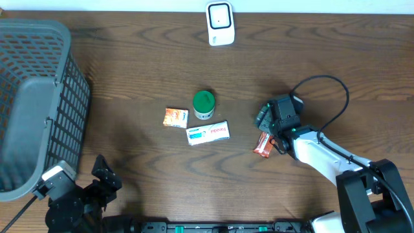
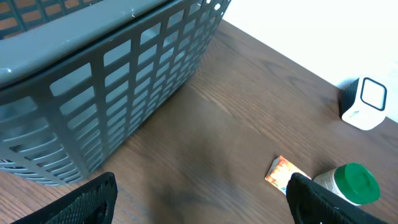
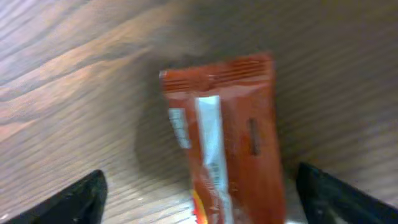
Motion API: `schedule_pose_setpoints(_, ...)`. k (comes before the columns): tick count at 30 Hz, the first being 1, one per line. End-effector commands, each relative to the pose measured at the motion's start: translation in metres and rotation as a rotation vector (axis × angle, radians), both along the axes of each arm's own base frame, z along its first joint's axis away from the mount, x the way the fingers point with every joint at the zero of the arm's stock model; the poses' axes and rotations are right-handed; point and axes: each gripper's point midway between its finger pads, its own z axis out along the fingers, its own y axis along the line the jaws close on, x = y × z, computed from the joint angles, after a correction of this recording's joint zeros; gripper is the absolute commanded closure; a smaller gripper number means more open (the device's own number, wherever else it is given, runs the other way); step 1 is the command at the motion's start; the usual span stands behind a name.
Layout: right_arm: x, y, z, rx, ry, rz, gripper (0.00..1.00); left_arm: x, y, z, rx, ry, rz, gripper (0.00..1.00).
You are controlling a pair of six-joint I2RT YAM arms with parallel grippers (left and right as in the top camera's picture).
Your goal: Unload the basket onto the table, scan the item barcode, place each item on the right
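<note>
Pincer on the right [image 3: 200, 186] is spread wide and gripping nothing, and we see the red snack packet [image 3: 227, 137] lying flat on the desk [image 3: 74, 74] right between its fingers. The left pincer [image 2: 199, 199] gapes wide too, totally empty. The scanner [image 1: 220, 24] sits well apart from both.

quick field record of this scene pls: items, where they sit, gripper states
scanner: white, at the far edge of the table
basket: grey, left side
red packet: flat on the table between the right gripper's fingers, not gripped
right gripper: open, over the red packet
left gripper: open, empty, near the basket
table centre: green-lidded jar, orange packet, white box
</note>
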Motion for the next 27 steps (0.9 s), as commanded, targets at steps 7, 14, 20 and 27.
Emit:
schedule_pose_setpoints(7,0.003,0.016,0.070,0.054,-0.143,0.133,0.82,0.000,0.002,0.000,-0.004,-0.002,0.016,0.13)
schedule_pose_setpoints(14,-0.042,0.001,0.079,0.030,-0.036,0.123,0.99,0.000,0.002,0.000,-0.004,-0.002,0.016,0.13)
schedule_pose_setpoints(20,-0.067,0.004,0.036,0.051,0.097,0.155,0.99,0.000,0.002,0.000,-0.004,-0.002,0.016,0.13)
schedule_pose_setpoints(27,-0.067,0.019,0.007,0.128,0.104,0.199,0.99,0.000,0.002,0.000,-0.004,-0.002,0.016,0.13)
